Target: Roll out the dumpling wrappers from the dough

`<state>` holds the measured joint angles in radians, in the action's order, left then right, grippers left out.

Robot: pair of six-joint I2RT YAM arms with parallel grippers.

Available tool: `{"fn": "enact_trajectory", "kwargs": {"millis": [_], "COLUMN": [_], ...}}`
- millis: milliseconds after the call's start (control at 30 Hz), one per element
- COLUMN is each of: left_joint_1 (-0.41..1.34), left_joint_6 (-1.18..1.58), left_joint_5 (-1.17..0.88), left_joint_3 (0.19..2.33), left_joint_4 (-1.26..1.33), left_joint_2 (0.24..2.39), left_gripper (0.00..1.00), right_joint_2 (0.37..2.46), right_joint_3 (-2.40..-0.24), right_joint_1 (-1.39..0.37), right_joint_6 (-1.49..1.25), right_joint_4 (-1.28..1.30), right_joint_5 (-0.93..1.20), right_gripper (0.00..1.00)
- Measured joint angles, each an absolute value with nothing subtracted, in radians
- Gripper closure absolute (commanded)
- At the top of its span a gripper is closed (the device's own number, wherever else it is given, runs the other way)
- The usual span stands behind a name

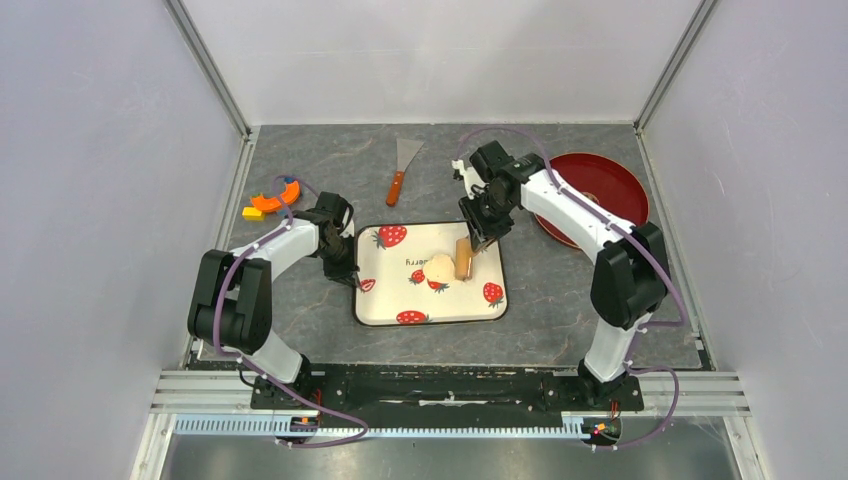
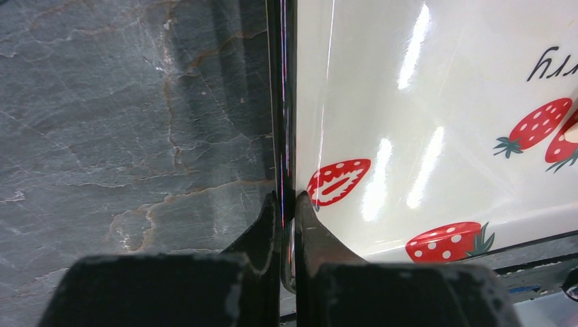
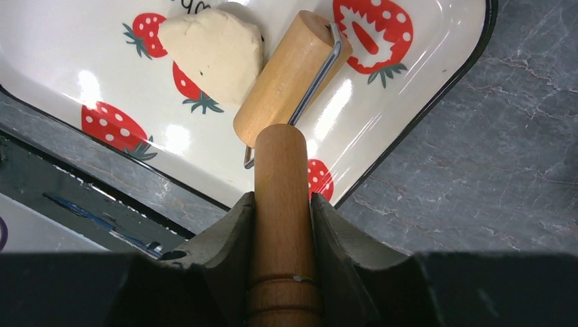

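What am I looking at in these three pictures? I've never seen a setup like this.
Two robot arms, left and right, are bolted at the near edge of a grey table. The wide picture looks down from above and behind them. The other two come from a camera on each wrist. The left gripper is pinched shut on the left rim of a strawberry-print tray, seemingly steadying it. The right gripper clamps the handle of a wooden roller, whose cylinder lies beside a pale piece of dough in the tray. Elsewhere on the table: a scraper, a red dish, and small orange and yellow pieces.
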<state>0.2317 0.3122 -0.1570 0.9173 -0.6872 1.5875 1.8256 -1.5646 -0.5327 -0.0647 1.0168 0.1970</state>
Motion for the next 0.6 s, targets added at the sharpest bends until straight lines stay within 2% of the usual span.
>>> {"fn": "enact_trajectory", "kwargs": {"millis": [300, 600], "left_joint_1": [0.232, 0.234], "left_joint_6": [0.312, 0.312], "left_joint_5": [-0.157, -0.155], "left_joint_3": [0.917, 0.917], "left_joint_4": [-0.687, -0.688], "left_joint_2": [1.588, 1.588], "left_gripper": [0.98, 0.98], "right_joint_2": [1.795, 1.847], "right_joint_3": [-1.546, -1.831], "right_joint_1": [-0.544, -0.528], "right_joint_6": [-0.052, -0.047], "right_joint_4": [1.027, 1.123], "right_joint_5": [0.163, 0.080], "right_gripper": [1.00, 1.00]}}
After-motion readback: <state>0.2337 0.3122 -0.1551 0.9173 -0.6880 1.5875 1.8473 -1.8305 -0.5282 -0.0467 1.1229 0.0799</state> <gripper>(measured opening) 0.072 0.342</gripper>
